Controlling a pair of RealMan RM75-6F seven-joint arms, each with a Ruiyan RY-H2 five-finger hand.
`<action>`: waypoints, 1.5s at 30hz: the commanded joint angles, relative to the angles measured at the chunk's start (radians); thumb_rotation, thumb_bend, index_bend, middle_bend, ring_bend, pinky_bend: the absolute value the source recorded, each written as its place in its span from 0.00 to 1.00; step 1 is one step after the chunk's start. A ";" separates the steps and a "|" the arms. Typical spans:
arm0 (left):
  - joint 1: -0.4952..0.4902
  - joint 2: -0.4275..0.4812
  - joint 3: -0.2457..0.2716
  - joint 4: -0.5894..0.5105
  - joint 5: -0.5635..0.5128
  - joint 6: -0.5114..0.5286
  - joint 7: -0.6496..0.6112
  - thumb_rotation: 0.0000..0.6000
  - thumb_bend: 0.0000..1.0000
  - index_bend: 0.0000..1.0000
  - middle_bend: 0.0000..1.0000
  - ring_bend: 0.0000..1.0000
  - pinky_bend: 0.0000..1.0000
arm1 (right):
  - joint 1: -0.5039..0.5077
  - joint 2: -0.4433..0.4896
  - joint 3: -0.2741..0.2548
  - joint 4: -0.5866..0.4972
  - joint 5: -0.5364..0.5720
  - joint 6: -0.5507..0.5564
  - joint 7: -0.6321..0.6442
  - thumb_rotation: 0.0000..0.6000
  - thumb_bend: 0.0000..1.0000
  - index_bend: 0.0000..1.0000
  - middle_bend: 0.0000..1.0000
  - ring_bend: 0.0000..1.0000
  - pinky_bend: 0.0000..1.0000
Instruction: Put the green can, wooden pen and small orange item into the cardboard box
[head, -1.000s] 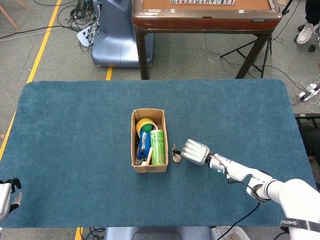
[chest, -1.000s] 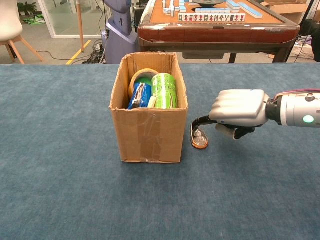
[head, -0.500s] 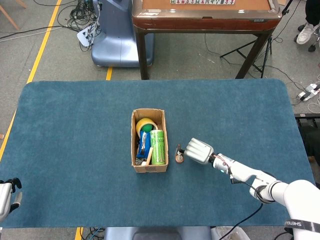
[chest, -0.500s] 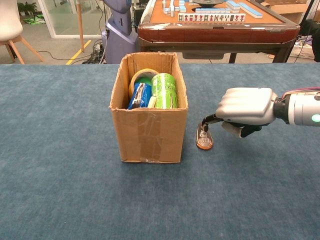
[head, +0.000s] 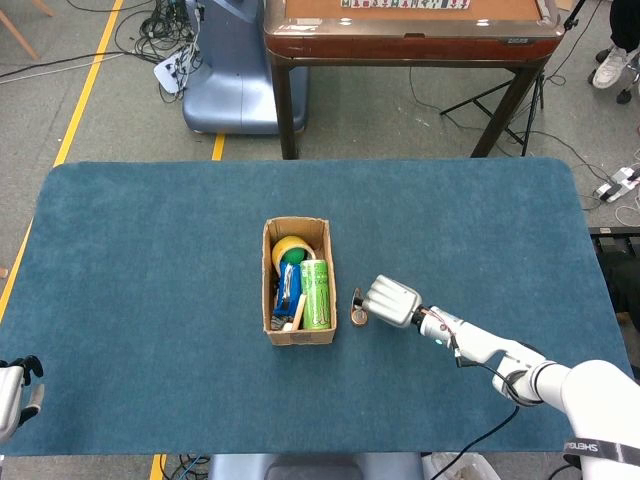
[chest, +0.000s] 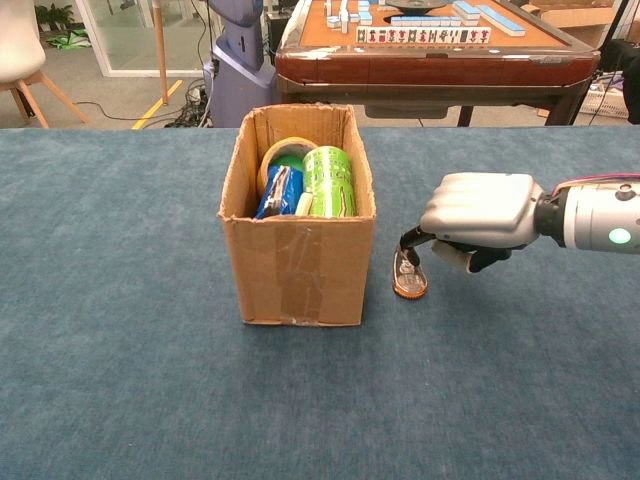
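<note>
now right hand (chest: 478, 212) at small orange item (chest: 408, 279).

Right hand (head: 392, 301) beside the cardboard box (head: 296, 337)
Its fingertips seem to touch the small orange item (head: 359, 316), just left of it.

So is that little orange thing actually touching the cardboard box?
Apart. In the chest view a strip of blue table cloth shows between the small orange item and the cardboard box. The right hand reaches down to the item's top.
</note>
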 joint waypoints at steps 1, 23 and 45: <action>0.000 0.001 0.001 0.000 0.001 0.000 -0.002 1.00 0.37 0.50 0.54 0.45 0.56 | -0.003 0.003 0.004 -0.003 -0.006 0.025 0.009 1.00 0.87 0.38 0.93 0.98 1.00; -0.005 -0.002 -0.003 0.001 -0.015 -0.006 0.006 1.00 0.37 0.49 0.54 0.45 0.56 | -0.029 0.088 0.041 -0.077 0.032 0.048 -0.045 1.00 0.09 0.41 0.30 0.26 0.37; 0.000 0.007 0.004 -0.008 -0.007 -0.001 -0.003 1.00 0.37 0.49 0.54 0.45 0.56 | 0.028 -0.041 0.025 0.056 -0.014 -0.003 0.015 1.00 0.11 0.41 0.25 0.20 0.31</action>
